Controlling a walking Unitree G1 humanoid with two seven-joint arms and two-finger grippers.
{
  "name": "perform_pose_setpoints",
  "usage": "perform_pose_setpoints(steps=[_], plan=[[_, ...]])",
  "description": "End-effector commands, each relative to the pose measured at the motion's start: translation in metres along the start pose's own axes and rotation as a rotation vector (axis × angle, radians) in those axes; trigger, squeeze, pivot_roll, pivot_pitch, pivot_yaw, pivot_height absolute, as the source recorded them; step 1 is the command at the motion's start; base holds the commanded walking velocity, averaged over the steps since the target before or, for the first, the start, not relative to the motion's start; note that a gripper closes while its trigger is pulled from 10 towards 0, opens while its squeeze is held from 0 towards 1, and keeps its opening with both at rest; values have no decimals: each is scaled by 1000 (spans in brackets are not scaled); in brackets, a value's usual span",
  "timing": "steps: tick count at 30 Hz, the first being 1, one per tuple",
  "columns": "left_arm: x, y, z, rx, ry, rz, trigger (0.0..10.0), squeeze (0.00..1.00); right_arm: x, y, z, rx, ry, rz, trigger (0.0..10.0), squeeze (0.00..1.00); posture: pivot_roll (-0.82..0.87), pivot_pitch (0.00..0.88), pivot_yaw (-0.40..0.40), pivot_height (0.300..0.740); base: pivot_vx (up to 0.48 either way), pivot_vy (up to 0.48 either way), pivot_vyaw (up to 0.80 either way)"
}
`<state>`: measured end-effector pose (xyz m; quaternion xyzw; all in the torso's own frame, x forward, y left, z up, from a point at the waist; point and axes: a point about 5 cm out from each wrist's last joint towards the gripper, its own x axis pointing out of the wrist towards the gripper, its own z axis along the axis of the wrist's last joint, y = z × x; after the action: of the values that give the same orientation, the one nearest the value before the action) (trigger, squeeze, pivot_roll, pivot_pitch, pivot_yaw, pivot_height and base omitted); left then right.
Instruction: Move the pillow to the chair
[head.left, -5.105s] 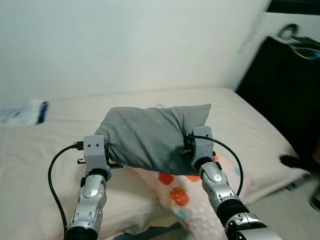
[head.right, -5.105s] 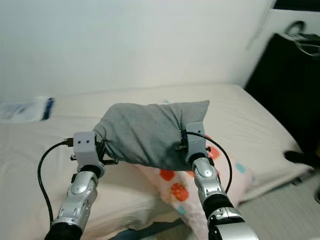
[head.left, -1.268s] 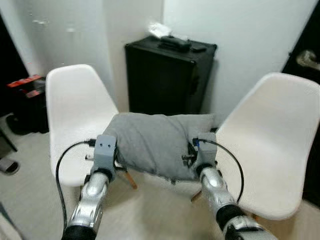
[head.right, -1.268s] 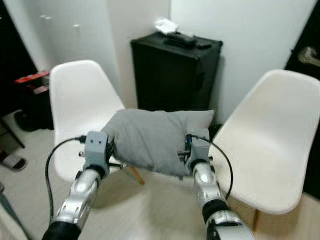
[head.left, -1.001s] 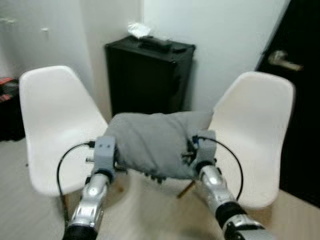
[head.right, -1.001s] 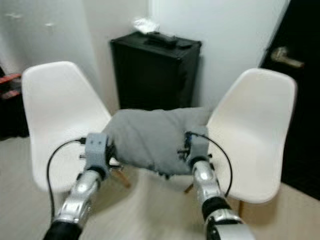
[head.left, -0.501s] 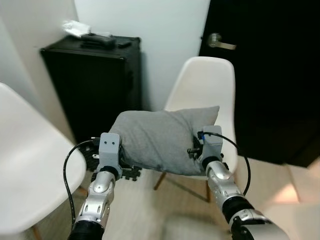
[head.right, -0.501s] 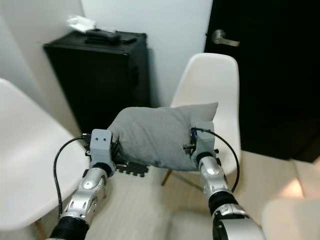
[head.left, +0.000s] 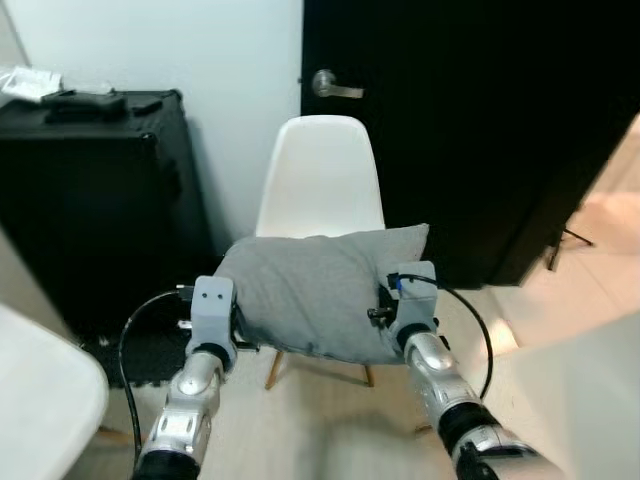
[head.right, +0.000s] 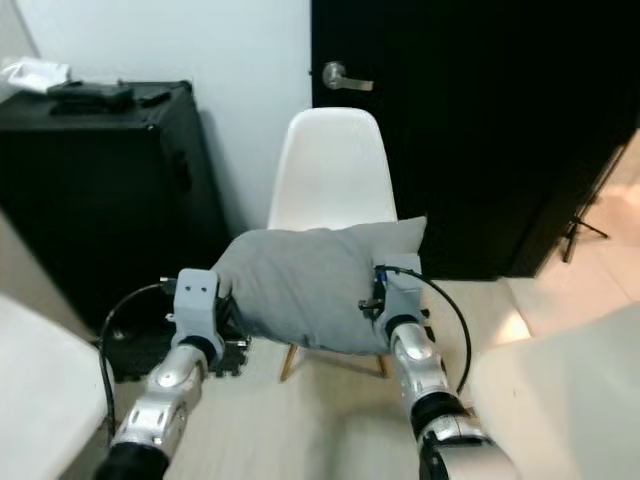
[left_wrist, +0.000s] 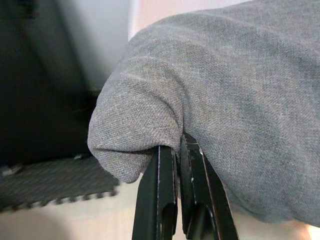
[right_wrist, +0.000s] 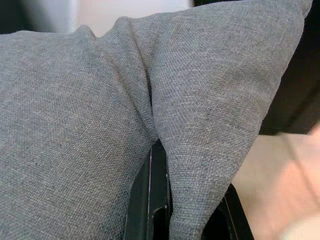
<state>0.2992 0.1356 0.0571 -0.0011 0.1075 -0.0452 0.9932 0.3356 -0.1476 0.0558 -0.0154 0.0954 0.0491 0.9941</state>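
I hold a grey pillow (head.left: 312, 290) in the air between both arms, level with my chest. My left gripper (left_wrist: 176, 146) is shut on a fold of cloth at the pillow's left end. At the right end my right gripper (right_wrist: 186, 192) is shut on the fabric, and a pleat of it hangs between the fingers. A white shell chair (head.left: 318, 180) with wooden legs stands straight ahead, just behind the pillow. Its backrest rises above the pillow, which hides the seat.
A black case (head.left: 90, 190) with small items on top stands to the left against the white wall. A black door (head.left: 470, 120) with a silver handle (head.left: 335, 88) is behind the chair. Pale rounded shapes fill the lower left (head.left: 40, 400) and lower right (head.left: 585, 390) corners.
The camera has swung right: the white chair now stands centred behind the pillow, and the black case has slid left. Both grippers keep the same hold on the pillow.
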Motion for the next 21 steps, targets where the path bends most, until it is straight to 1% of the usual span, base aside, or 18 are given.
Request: perform_pose_setpoints(steps=[1,6,11,14,21], plan=[[3,-8,5,-6,-16,-45,10000,0,4,12,10,-6,-40,45,10000,0,25,0,-34,740,0,0,-800],[2,-9,9,-9,-54,-41,10000,0,5,12,10,-7,-37,47,10000,0,26,0,-38,740,0,0,-800],[2,-7,9,-22,-51,-30,10000,0,5,12,10,14,-36,51,10000,0,26,0,-38,740,0,0,-581],[3,-5,9,-12,-52,-15,10000,0,5,12,10,9,-32,52,10000,0,25,0,-38,740,0,0,0],[3,-6,11,3,-64,-25,10000,0,6,13,10,0,-26,57,10000,0,28,0,-45,740,0,0,0]])
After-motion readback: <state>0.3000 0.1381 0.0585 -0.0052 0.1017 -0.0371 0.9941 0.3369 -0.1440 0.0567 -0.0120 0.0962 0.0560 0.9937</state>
